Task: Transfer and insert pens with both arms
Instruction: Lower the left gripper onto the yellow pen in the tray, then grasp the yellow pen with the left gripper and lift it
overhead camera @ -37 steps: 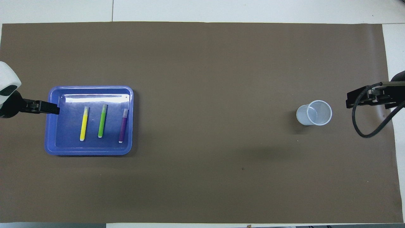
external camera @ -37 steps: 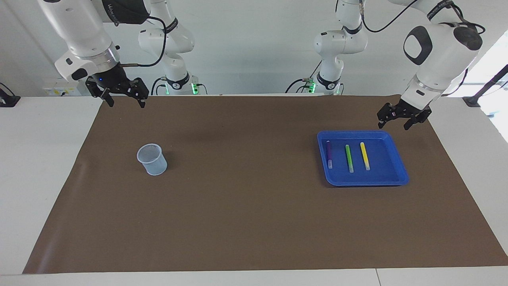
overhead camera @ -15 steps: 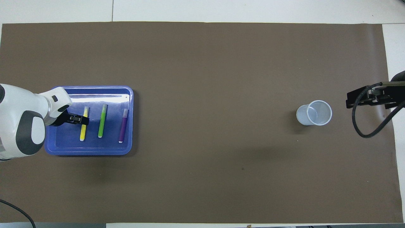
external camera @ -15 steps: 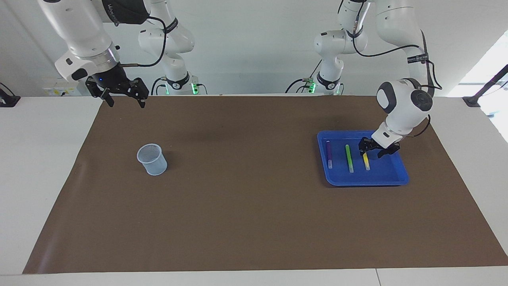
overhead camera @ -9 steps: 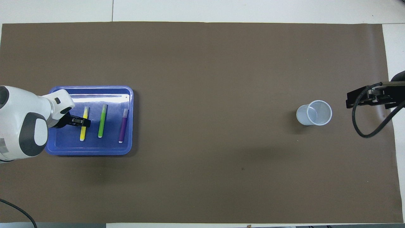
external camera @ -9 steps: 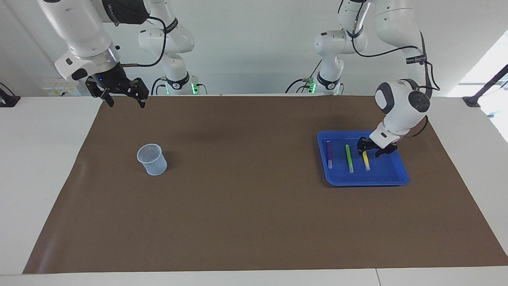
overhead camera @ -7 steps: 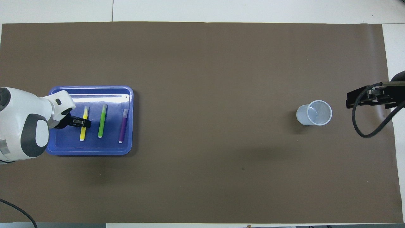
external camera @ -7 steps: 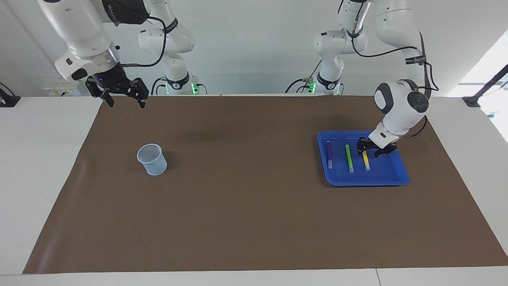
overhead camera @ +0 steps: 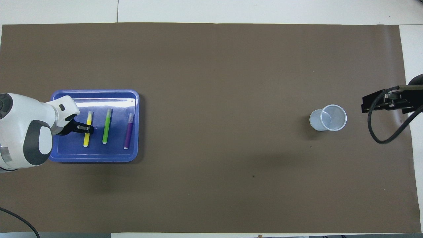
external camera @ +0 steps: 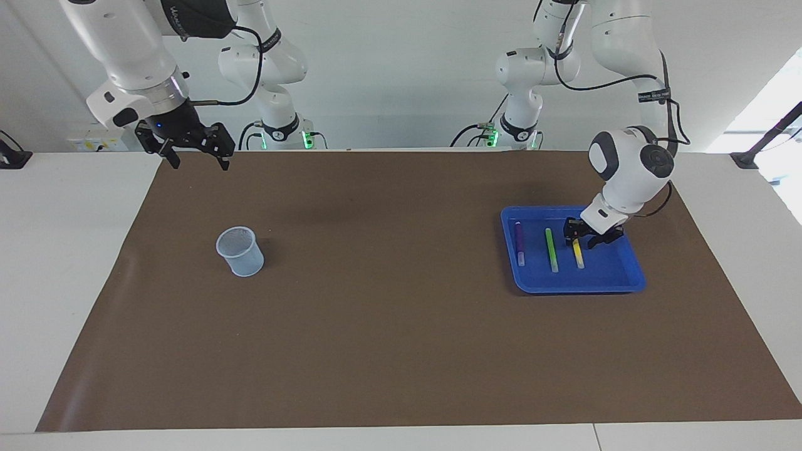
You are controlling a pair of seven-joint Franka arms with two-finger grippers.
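1. Left gripper [external camera: 577,240]: down in blue tray [external camera: 630,275], astride yellow pen [external camera: 578,254]; grip on it not discernible.
2. Green pen [external camera: 551,249], purple pen [external camera: 519,242]: flat in tray.
3. Right gripper [external camera: 198,157]: apart, waiting above desk [external camera: 388,351] edge, away from cup [external camera: 240,252].

I see even, bright light and sharp focus in both views. Daylight flares white at the facing view's edge by the left arm's end. Glare streaks the blue tray [overhead camera: 99,103]; soft shadows smudge the brown mat [external camera: 401,326].

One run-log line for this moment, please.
left gripper: down in blue plastic tray, jaws astride slim yellow pen | right gripper: waiting, raised, jaws open | pale mesh cup: upright, empty
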